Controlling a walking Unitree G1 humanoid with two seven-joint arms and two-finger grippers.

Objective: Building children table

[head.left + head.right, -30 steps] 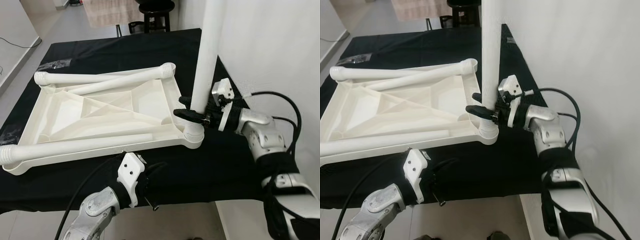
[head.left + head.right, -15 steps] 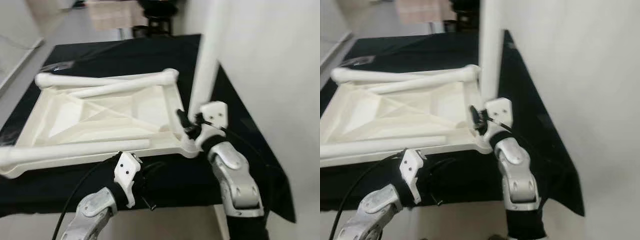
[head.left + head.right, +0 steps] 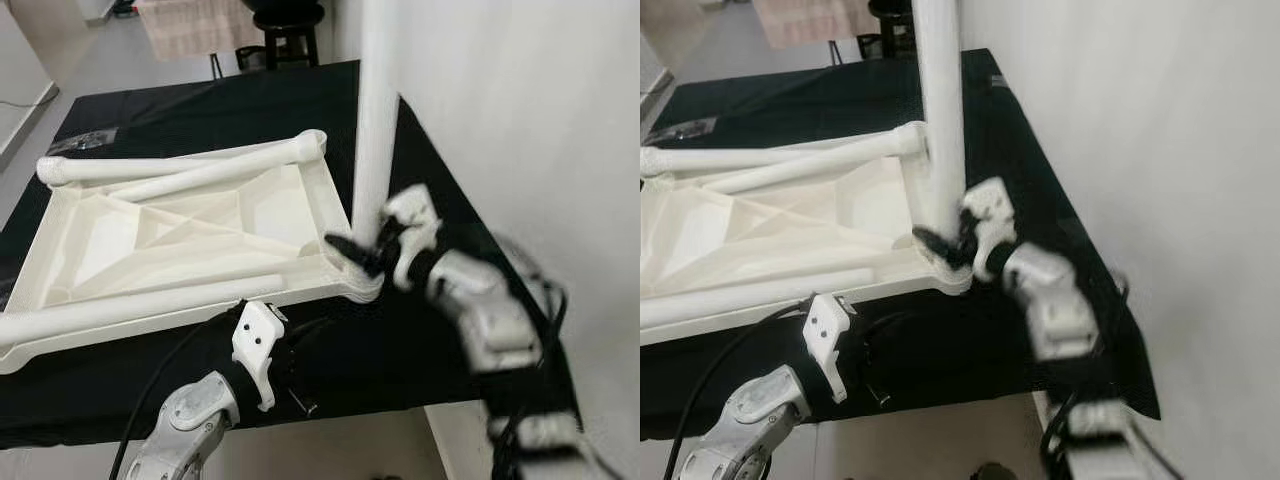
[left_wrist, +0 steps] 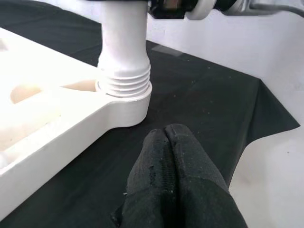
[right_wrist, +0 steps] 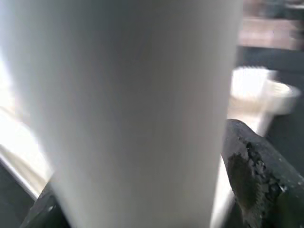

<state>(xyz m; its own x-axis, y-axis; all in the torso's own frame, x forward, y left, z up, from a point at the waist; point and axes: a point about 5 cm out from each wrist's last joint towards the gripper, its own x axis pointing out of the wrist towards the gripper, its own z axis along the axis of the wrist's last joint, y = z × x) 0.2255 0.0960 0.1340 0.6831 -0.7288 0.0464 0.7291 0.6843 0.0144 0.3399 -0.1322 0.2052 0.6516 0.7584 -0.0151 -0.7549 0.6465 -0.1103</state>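
Observation:
The white table top [image 3: 330, 200] lies upside down on the black cloth. A white leg [image 3: 375, 120] stands upright in its near right corner socket [image 4: 124, 102], with the threaded end showing. My right gripper [image 3: 355, 250] is shut on this leg just above the socket. In the right wrist view the leg [image 5: 133, 104] sits between the black fingers [image 5: 256, 175]. Below the top's front rim, my left gripper [image 4: 166, 135] rests shut on the cloth and holds nothing. It points at the socket from a short way off.
Three more white legs lie on the top: one along the back [image 3: 180, 160], one slanted [image 3: 220, 178], one along the front [image 3: 130, 305]. A white wall runs close along the right. The cloth's front edge [image 3: 400, 395] is near. A dark stool [image 3: 285, 20] stands behind.
My right arm has swung around the leg and back, blurred, with its gripper staying on the leg's base. The leg now stands straighter. The view has shifted. My left arm has not moved.

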